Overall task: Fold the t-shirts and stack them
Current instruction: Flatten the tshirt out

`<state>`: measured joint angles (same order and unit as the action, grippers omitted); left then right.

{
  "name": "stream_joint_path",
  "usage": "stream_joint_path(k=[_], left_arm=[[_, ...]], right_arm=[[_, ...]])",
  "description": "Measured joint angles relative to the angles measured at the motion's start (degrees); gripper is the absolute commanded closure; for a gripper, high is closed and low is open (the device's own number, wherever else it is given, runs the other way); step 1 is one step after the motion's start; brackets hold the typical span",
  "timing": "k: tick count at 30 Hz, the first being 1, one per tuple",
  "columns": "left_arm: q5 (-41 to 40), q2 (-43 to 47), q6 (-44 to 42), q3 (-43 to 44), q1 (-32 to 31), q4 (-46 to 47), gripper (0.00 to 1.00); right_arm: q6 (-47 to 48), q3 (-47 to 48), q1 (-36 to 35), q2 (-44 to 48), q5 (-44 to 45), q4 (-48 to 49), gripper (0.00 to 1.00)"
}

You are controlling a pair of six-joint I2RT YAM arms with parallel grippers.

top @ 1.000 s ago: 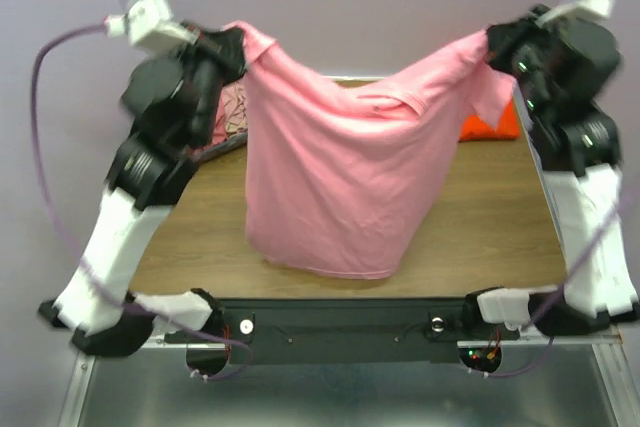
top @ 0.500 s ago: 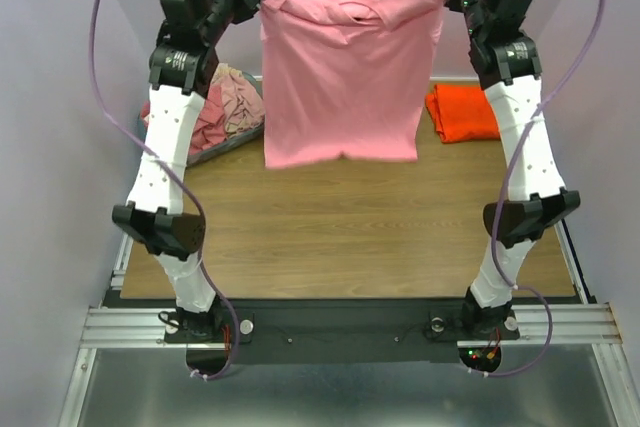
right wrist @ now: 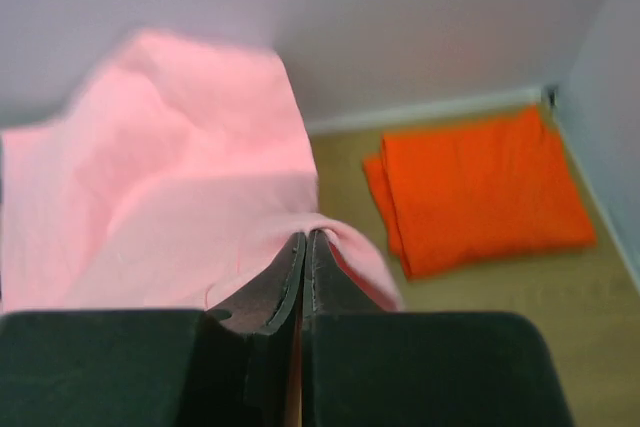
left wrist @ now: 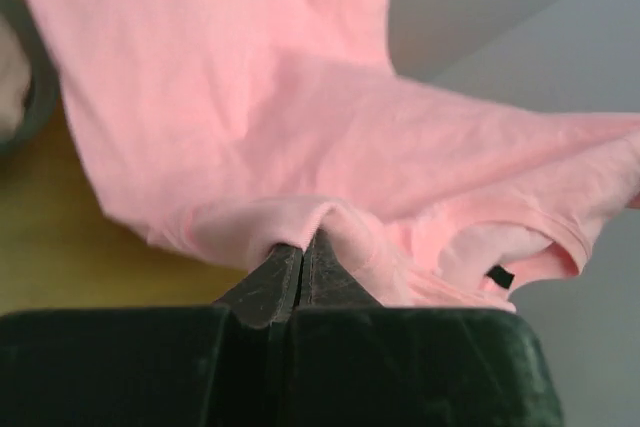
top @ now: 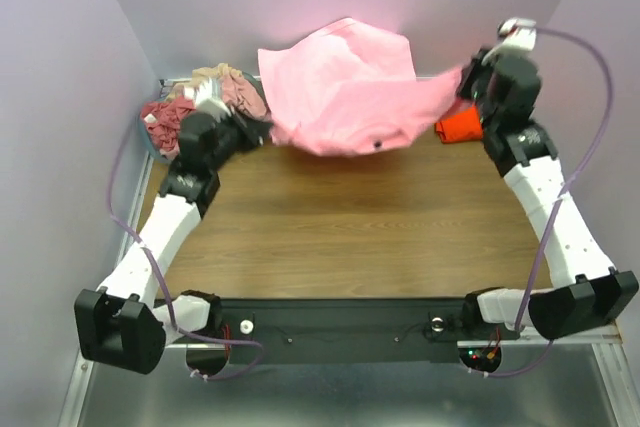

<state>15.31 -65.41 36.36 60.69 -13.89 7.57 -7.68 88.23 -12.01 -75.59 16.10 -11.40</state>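
Note:
The light pink t-shirt (top: 345, 87) billows in the air over the far edge of the table, held at both shoulders. My left gripper (top: 268, 130) is shut on its left edge; the left wrist view shows the pink cloth (left wrist: 330, 147) pinched between the closed jaws (left wrist: 303, 242). My right gripper (top: 463, 77) is shut on its right edge, with the cloth (right wrist: 180, 207) bunched at the jaw tips (right wrist: 305, 239). A folded bright orange t-shirt (top: 462, 125) lies at the far right, also in the right wrist view (right wrist: 480, 187).
A pile of dusty rose and beige shirts (top: 195, 102) sits in the basket at the far left corner. The wooden table (top: 350, 227) stretches toward me. Purple walls close in the back and sides.
Both arms have dropped from high up, though still well above the table, swinging the pink shirt forward; it now billows out toward the back wall instead of hanging straight down.

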Motion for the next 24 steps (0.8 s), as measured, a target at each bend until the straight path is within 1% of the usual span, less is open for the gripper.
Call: stream_joint_path(k=[3,4,5,6,7,8,9,10,11,13,14,16,17,20,22,24], left_arm=[[-0.5,3.8,4.2,-19.6,-1.4,0.2,1.00],[-0.9,5.4,6.1,-25.1,-2.5,-0.7,0.86],[-1.3,7.5,7.5,-29.9,-3.9,-0.7,0.77],[-1.2,10.0,9.2,-34.2,-5.4,-1.4,0.61],[-1.3,12.8,10.8,-38.0,-7.0,-1.6,0.22],[-1.6,16.6,13.1,-41.6,-9.2,-2.7,0.11],[-2.1,19.5,14.1,-43.0,-10.7,-4.5,0.03],[-2.5,21.0,15.0,-43.3,-11.4,-5.7,0.01],[-3.6,23.9,16.2,-43.3,-12.7,-7.7,0.01],[-4.9,28.6,17.4,-42.9,-14.1,-10.0,0.01],[-6.0,31.5,18.1,-42.4,-14.8,-11.9,0.01],[-7.9,35.6,18.8,-41.0,-15.5,-15.1,0.01],[-9.1,36.9,18.9,-40.1,-15.6,-16.8,0.01],[-12.9,38.9,19.0,-36.4,-15.7,-20.3,0.01],[-14.4,38.2,19.0,-34.7,-15.7,-20.6,0.01],[-15.1,35.1,18.8,-33.6,-15.7,-20.2,0.01]], right_arm=[[-3.7,-18.6,0.0,5.8,2.5,-1.7,0.92],[-4.9,-22.9,0.0,7.1,3.1,-1.9,0.89],[-7.0,-29.7,0.0,9.7,4.2,-3.7,0.79],[-8.5,-35.3,0.0,12.1,5.3,-5.0,0.69],[-9.6,-39.3,0.0,14.0,6.3,-6.5,0.58],[-10.6,-41.7,0.0,15.6,7.4,-7.9,0.52],[-11.6,-43.8,0.0,17.4,8.5,-9.7,0.42],[-12.5,-44.5,0.0,18.3,9.4,-10.3,0.34],[-13.3,-44.9,0.0,19.5,10.6,-11.3,0.25],[-14.4,-44.6,0.0,20.7,11.8,-11.4,0.18],[-15.1,-44.2,0.0,20.9,12.3,-11.5,0.10],[-16.1,-43.5,0.0,21.2,12.6,-11.7,0.06],[-16.6,-43.2,0.0,21.2,12.4,-11.9,0.00],[-17.0,-42.9,0.0,21.1,9.0,-12.2,0.00],[-17.2,-42.9,0.1,20.8,4.8,-12.3,0.00],[-17.7,-43.0,0.1,20.2,-0.2,-12.3,0.00]])
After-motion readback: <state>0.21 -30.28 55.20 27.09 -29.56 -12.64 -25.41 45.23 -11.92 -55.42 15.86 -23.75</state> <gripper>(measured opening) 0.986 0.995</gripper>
